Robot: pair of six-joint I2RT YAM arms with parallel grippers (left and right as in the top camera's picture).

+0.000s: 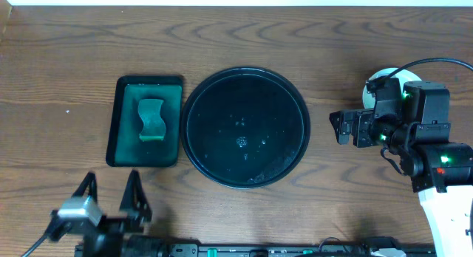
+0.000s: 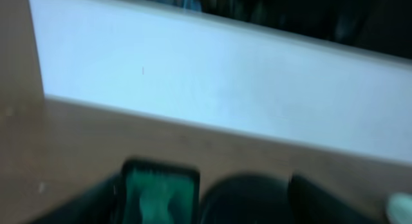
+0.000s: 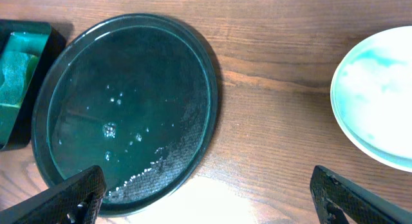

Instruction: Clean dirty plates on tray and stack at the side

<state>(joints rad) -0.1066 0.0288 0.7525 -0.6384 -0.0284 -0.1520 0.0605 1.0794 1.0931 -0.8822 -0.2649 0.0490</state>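
The large round black tray [image 1: 245,128] lies mid-table, wet, with no plates on it. It also shows in the right wrist view [image 3: 129,102] and, blurred, in the left wrist view [image 2: 248,198]. The white plates [image 1: 387,77] sit at the far right, mostly hidden under my right arm, so I cannot tell how many. The top plate [image 3: 380,102] looks pale mint. My right gripper [image 1: 337,128] is open and empty between tray and plates, its fingers over bare wood [image 3: 212,208]. My left gripper [image 1: 111,186] is open and empty near the front left edge [image 2: 203,210].
A small rectangular dark green tray [image 1: 118,124] holding a green sponge [image 1: 151,120] stands left of the black tray; it shows in the left wrist view [image 2: 159,192]. A white wall band [image 2: 225,89] runs along the table's far edge.
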